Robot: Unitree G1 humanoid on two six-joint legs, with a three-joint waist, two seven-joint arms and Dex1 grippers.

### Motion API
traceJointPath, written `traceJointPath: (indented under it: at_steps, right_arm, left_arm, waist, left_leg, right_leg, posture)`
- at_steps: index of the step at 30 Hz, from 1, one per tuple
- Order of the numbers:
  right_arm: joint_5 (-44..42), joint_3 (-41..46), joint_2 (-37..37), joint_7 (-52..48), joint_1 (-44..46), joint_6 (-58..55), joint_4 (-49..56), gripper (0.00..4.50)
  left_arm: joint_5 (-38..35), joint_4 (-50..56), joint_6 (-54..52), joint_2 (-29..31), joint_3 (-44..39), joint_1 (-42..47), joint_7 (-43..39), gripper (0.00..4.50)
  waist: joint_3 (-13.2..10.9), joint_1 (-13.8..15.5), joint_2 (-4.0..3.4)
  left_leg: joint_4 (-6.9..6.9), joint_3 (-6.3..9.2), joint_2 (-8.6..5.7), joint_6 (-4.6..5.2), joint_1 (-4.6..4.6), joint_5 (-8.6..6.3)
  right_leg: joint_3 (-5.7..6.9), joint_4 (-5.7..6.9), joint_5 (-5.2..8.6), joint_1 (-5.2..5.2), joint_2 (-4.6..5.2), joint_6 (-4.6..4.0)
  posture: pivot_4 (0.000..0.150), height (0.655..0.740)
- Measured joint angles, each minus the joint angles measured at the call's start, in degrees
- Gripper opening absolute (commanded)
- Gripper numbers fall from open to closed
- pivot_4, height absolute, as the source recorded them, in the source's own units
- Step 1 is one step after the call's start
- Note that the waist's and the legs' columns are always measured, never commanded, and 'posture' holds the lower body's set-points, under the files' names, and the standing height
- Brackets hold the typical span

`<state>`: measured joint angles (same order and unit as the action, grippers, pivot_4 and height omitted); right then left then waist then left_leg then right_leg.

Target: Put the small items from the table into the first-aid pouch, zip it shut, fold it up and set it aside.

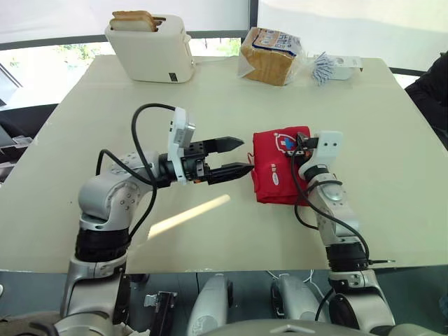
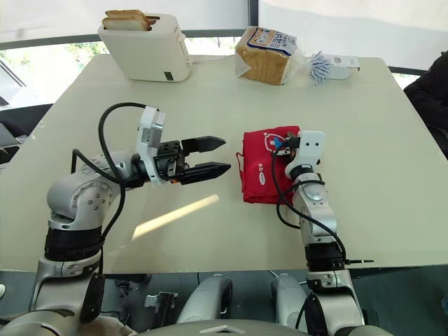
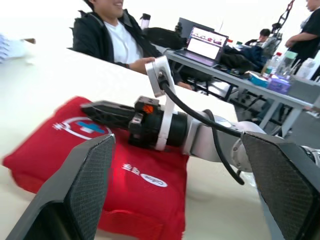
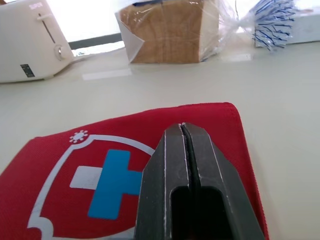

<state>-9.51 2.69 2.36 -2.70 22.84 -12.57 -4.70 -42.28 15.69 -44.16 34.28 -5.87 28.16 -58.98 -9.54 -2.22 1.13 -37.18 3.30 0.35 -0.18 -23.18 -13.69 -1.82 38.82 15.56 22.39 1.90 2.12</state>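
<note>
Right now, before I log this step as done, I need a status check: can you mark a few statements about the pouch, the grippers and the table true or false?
1. The red first-aid pouch lies flat on the table. True.
2. The right gripper is spread wide open. False: its fingers are pressed together, over the pouch.
3. The left gripper is open, beside the pouch. True.
4. The toaster is empty. False: bread slices stick out of its top.
5. The bagged loaf touches the pouch. False: it stands apart, near the table's far edge.
</note>
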Motion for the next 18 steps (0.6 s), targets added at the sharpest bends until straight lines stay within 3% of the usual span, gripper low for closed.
traceJointPath:
  at_steps: [4, 8, 9, 11, 15, 16, 18]
  right_arm:
    - [-6.74, 3.39, 0.06, -2.13, -0.93, -6.55, 3.51, 0.0]
    - [-11.76, 5.05, -3.23, -5.62, -1.29, -13.6, 6.82, 0.0]
    - [-13.08, 4.98, -4.75, -7.06, -1.45, -15.97, 8.42, 0.51]
    - [-15.14, 5.04, -7.21, -9.09, -1.74, -19.38, 10.81, 1.2]
    - [-21.56, 6.64, -13.15, -11.57, -1.86, -28.56, 17.5, 3.06]
    - [-26.66, 8.32, -16.67, -12.52, -1.86, -34.55, 21.3, 3.68]
    - [-32.62, 11.15, -20.16, -12.94, -1.7, -40.99, 24.68, 4.39]
  left_arm:
    - [-0.73, 1.82, 1.04, 5.0, -4.27, -3.36, -0.75, 4.34]
    - [-0.72, 1.77, 1.99, 5.43, -5.1, -6.13, -0.71, 4.34]
    - [-0.72, 1.78, 2.2, 5.43, -5.1, -7.01, -0.61, 4.5]
    - [-0.45, 1.93, 3.08, 5.44, -5.11, -8.53, -0.05, 4.5]
    - [-0.29, 2.38, 4.22, 5.02, -5.1, -10.91, 0.54, 4.5]
    - [-0.91, 2.21, 4.61, 6.09, -5.09, -11.59, -1.72, 4.5]
    - [-1.01, 1.45, 5.28, 7.18, -5.19, -11.67, -3.93, 4.5]
  waist:
    - [-0.01, -0.17, -0.01]
    - [-0.04, -0.14, -0.06]
    - [-0.05, -0.14, -0.07]
    - [-0.1, -0.13, -0.13]
    - [-0.19, -0.06, -0.19]
    - [-0.25, 0.0, -0.24]
    - [-0.26, 0.08, -0.25]
  left_leg:
    - [0.29, -0.08, 0.04, 0.01, 0.52, -0.01]
    - [0.29, -0.12, 0.06, 0.01, 0.52, -0.02]
    - [0.3, -0.13, 0.06, 0.01, 0.51, -0.02]
    - [0.34, -0.15, 0.06, 0.02, 0.48, -0.02]
    - [0.34, -0.16, 0.08, 0.02, 0.38, -0.02]
    - [0.35, -0.17, 0.08, 0.02, 0.35, -0.02]
    - [0.34, -0.15, 0.08, 0.02, 0.34, -0.02]
  right_leg:
    - [-0.08, -0.06, 0.09, -0.35, 0.0, -0.13]
    - [-0.1, -0.07, 0.09, -0.35, 0.02, -0.13]
    - [-0.11, -0.07, 0.09, -0.34, 0.01, -0.13]
    - [-0.14, -0.07, 0.09, -0.29, 0.02, -0.13]
    - [-0.15, -0.08, 0.09, -0.23, 0.02, -0.12]
    - [-0.15, -0.1, 0.09, -0.22, 0.04, -0.12]
    - [-0.13, -0.13, 0.09, -0.23, 0.05, -0.12]
  posture:
    - [0.15, 0.74]
    - [0.15, 0.74]
    - [0.15, 0.74]
    - [0.15, 0.74]
    - [0.15, 0.74]
    - [0.15, 0.74]
    - [0.15, 0.74]
